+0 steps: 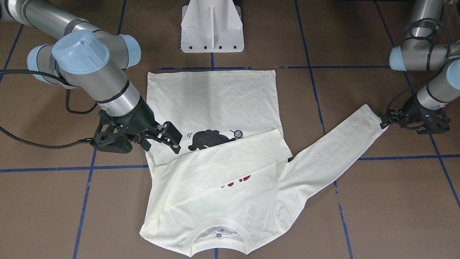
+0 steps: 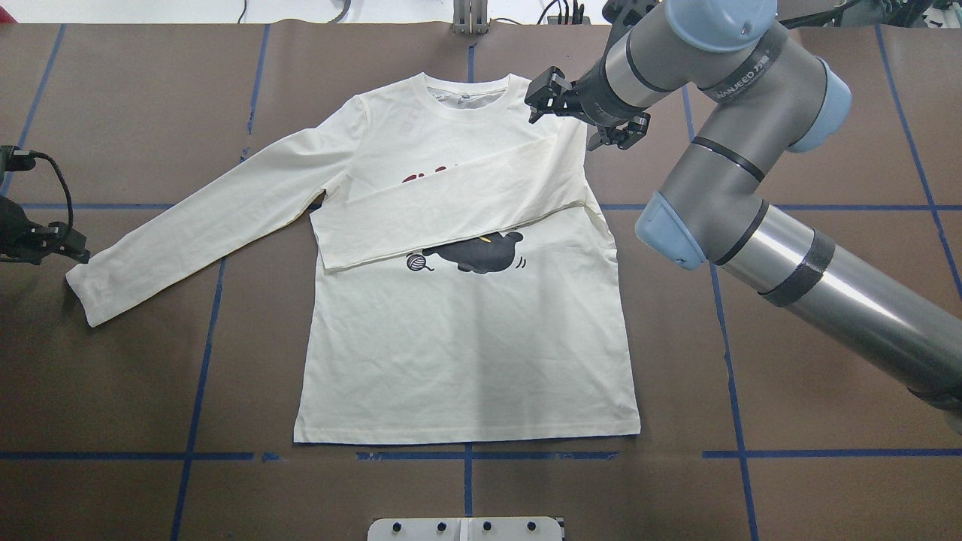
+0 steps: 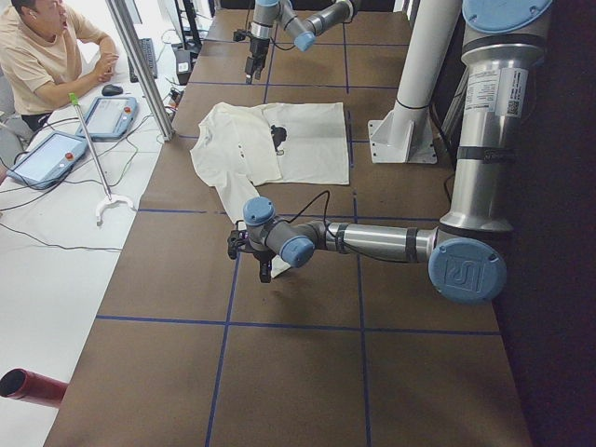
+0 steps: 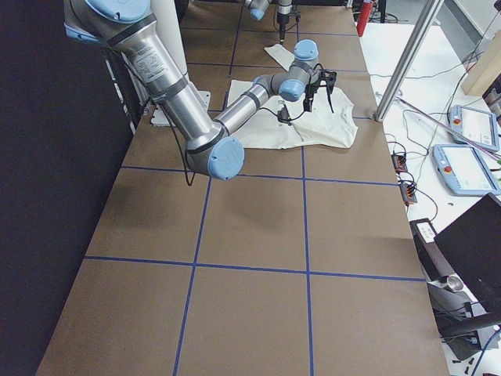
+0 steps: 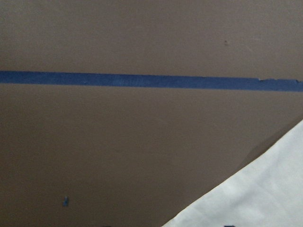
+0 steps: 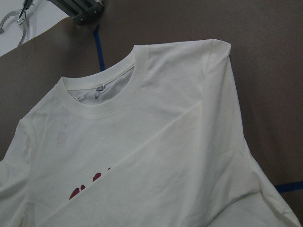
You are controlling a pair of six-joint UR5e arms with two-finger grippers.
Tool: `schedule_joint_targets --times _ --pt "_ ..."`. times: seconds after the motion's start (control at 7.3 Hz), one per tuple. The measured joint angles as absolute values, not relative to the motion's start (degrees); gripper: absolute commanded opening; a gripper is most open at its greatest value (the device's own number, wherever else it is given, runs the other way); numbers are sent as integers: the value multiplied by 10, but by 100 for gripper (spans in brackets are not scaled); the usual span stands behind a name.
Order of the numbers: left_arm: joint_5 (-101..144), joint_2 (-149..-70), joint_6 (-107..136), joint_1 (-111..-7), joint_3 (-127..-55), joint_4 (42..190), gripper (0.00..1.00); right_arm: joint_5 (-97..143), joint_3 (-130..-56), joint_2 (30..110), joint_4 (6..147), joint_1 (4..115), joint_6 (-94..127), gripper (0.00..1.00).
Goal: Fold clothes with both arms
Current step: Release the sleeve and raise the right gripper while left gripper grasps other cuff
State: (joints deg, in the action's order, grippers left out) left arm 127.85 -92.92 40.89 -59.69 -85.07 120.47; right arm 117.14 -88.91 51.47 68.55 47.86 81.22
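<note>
- Shirt lies flat and print-up on the table, reaching from under the right gripper out to the left gripper.
- We see the right gripper's fingers spread, with nothing between them. It hangs over the shirt's shoulder edge, and its wrist view looks down on the cloth from above.
- The collar sits just beside that gripper, on the side towards the left gripper. The hem lies well away from it, towards the robot's base.
- One sleeve is folded in. It starts under the right gripper and runs slantwise across the chest towards the left gripper.
- That fold hides most of the red lettering and touches the top of the cat.
- The other sleeve stretches straight out, and its cuff ends at the left gripper's tips.
- The left gripper sits low at the cuff's edge. It is still wide open and starting to close, not yet pinching the cloth. Its wrist view shows just a corner of white fabric and a blue tape line.
</note>
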Motion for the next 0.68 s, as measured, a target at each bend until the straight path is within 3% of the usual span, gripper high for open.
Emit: schedule_joint_targets --times 0.27,0.55,0.68 --pt "1277 -931 408 -585 -849 1205 56 1169 -890 518 685 478 812 100" --pt "1276 -929 408 -581 -846 1205 27 1169 -892 519 685 478 812 100" --pt "1276 -928 409 -580 -844 1205 0 1169 -894 520 685 478 813 100"
